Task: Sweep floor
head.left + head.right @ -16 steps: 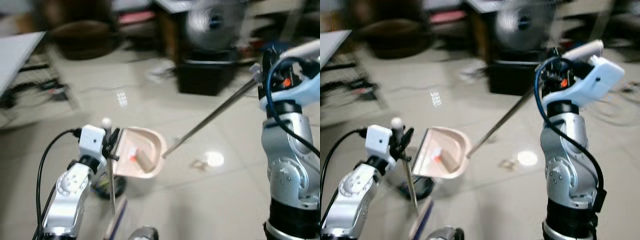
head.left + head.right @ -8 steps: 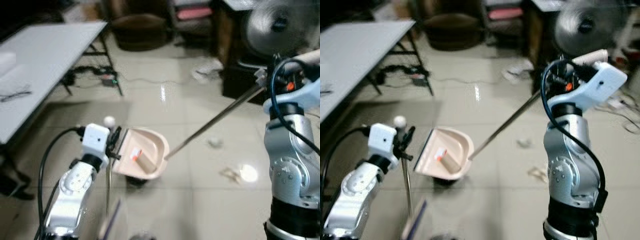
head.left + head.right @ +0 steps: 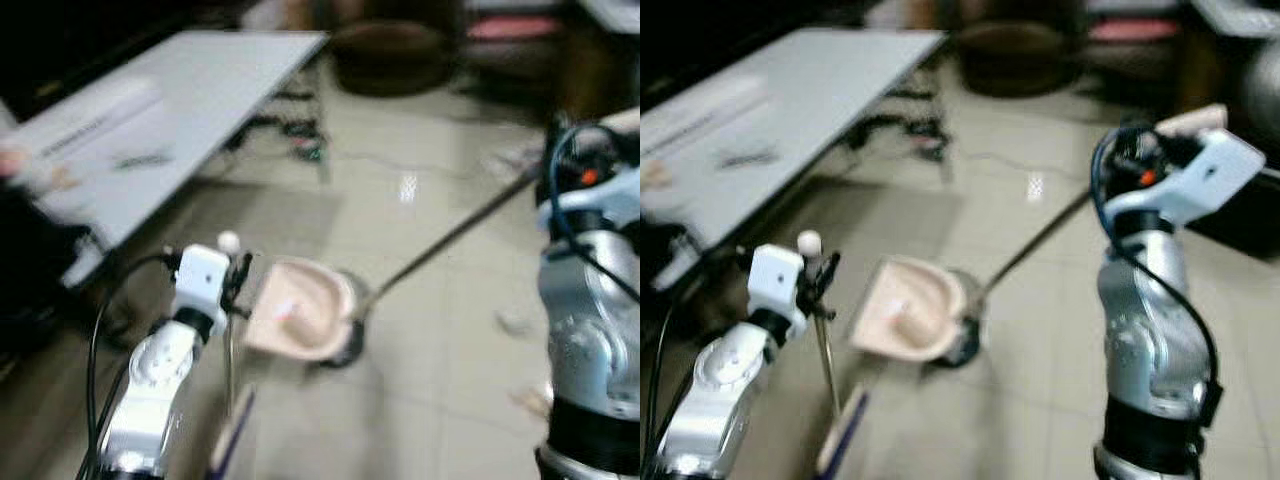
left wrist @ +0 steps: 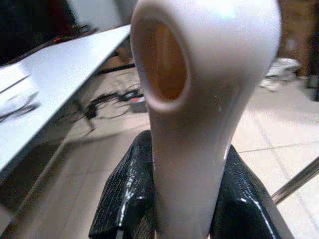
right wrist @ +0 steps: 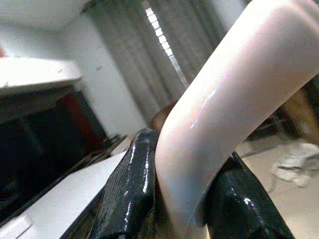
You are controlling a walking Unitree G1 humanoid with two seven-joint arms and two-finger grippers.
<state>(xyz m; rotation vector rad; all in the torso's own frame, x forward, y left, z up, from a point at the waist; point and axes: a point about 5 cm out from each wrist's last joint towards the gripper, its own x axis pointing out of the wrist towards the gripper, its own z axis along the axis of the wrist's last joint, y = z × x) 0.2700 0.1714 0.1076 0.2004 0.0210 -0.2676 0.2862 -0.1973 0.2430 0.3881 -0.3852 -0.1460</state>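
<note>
A pale pink dustpan (image 3: 300, 320) hangs tilted above the tiled floor with small bits of litter inside. Its long metal rod (image 3: 440, 245) slopes up to my right gripper (image 3: 1132, 165), held high on the right. In the right wrist view the black fingers (image 5: 127, 199) are shut on the dustpan's pale curved handle (image 5: 219, 109). My left gripper (image 3: 232, 285) is shut on the broom's thin metal handle (image 3: 229, 350), just under its white knob (image 3: 228, 241). The broom head (image 3: 229, 448) hangs low near the bottom edge. The left wrist view has black fingers (image 4: 127, 199) clamping the white handle end (image 4: 194, 99).
A long white table (image 3: 170, 110) stands on the left, with cables (image 3: 300, 145) on the floor beneath its far end. A dark round object (image 3: 340, 352) lies on the floor under the dustpan. Scraps (image 3: 515, 322) lie on the tiles at the right. A dark seat (image 3: 390, 50) stands at the back.
The whole picture has swung: the table now covers much of the left and the fan has left the view. Both grippers keep their hold, and the dustpan stays lifted.
</note>
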